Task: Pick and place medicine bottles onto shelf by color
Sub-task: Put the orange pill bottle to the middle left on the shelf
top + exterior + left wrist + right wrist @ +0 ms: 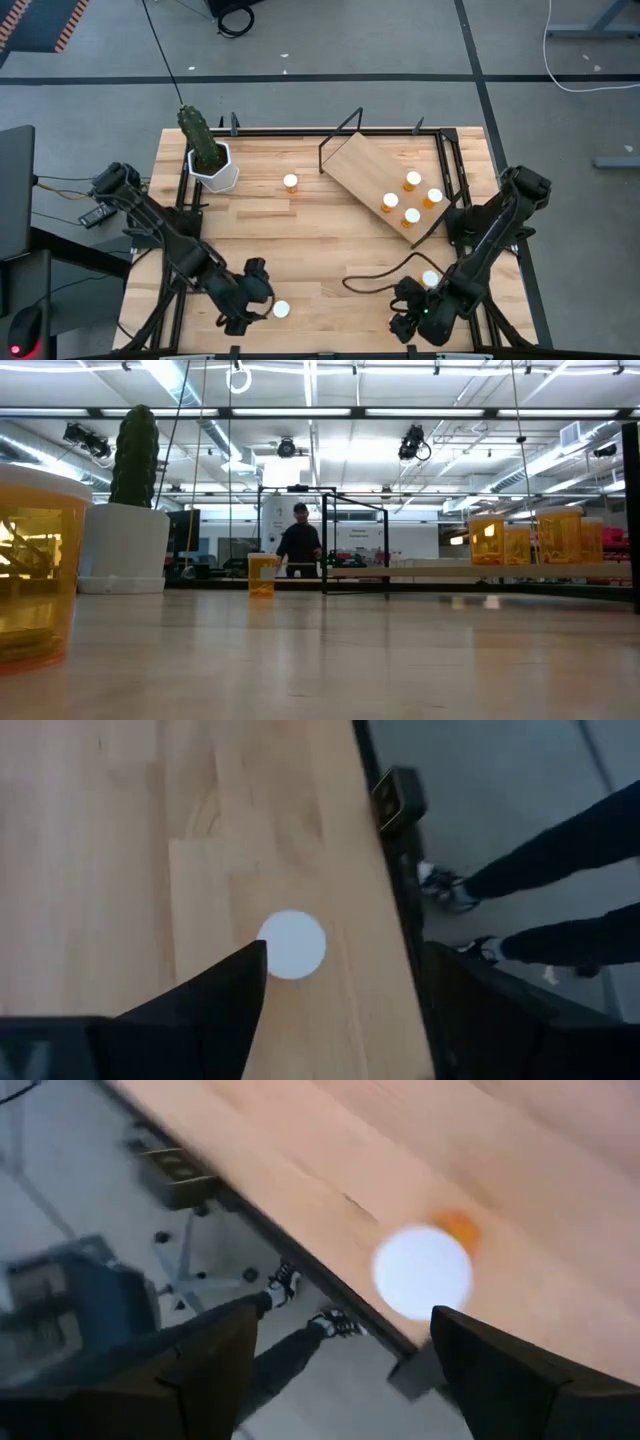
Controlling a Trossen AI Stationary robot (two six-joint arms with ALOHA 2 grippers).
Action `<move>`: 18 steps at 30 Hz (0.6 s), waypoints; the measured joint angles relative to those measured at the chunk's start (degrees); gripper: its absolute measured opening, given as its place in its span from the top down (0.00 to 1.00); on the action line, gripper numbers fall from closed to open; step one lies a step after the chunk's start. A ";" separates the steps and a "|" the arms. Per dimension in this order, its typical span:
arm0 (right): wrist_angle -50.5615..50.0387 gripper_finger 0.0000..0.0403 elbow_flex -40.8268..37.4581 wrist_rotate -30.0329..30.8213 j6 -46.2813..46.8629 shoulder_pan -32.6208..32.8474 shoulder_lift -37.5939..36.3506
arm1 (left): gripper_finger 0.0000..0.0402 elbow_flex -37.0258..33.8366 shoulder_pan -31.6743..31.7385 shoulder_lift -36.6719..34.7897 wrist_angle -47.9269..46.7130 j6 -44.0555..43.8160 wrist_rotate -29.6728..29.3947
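Four amber medicine bottles with white caps (411,197) stand on the tilted wooden shelf (365,165) at the far right. One bottle (290,182) stands alone on the table near the far edge. Another bottle (281,310) stands at the near edge beside my left gripper (252,300). In the left wrist view its white cap (293,944) shows below the open left gripper (345,955), close to one finger. My right gripper (415,308) hovers open at the near right. Its wrist view shows the open right gripper (348,1310) and a bottle's cap (422,1272) just beyond the fingers; this bottle (430,279) stands on the table.
A cactus in a white pot (212,160) stands at the far left corner. A black cable (375,275) loops out above the table from the right arm. The near table edge (390,920) runs close to both grippers, and a person's legs (560,870) show beyond it.
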 joint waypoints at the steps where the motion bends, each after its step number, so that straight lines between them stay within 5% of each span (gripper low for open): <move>1: -0.34 0.24 -0.03 -1.27 3.27 -0.01 0.32 | 0.29 0.00 -0.06 0.97 0.08 -0.42 -0.08; 7: 0.46 0.24 -0.04 -4.62 16.75 -0.02 1.10 | 0.22 0.06 -0.04 5.45 0.63 -5.10 0.03; 18: -5.45 0.24 -0.02 -5.20 18.96 -0.41 1.10 | 0.17 2.34 0.46 8.91 0.60 -4.32 -2.97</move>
